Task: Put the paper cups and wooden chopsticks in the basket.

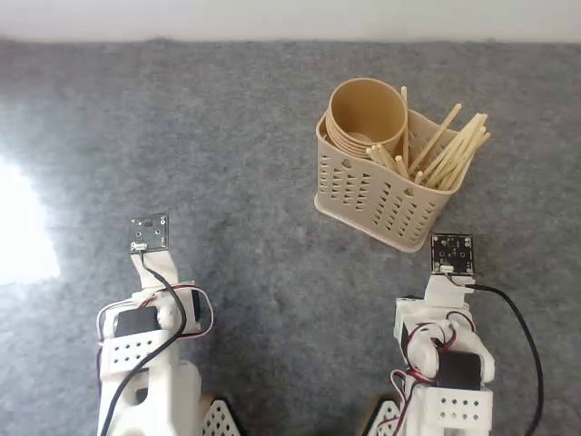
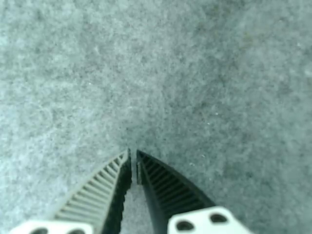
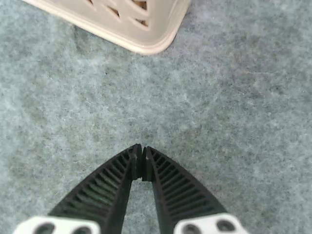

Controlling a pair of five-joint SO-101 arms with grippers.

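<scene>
A beige perforated basket [image 1: 359, 195] stands on the grey carpet at the upper right of the high view. Stacked paper cups [image 1: 367, 114] sit in its left half, and a bundle of wooden chopsticks [image 1: 449, 150] leans in its right half. The left arm [image 1: 150, 313] rests at the lower left, far from the basket. Over bare carpet, my left gripper [image 2: 133, 155] is shut with nothing in it. The right arm [image 1: 445, 354] sits just below the basket's near corner. My right gripper [image 3: 142, 151] is shut and empty, a short way from the basket's bottom edge [image 3: 146, 41].
Grey carpet covers the whole table. A bright glare patch [image 1: 23, 227] lies at the left edge. A pale wall strip [image 1: 290, 18] runs along the far edge.
</scene>
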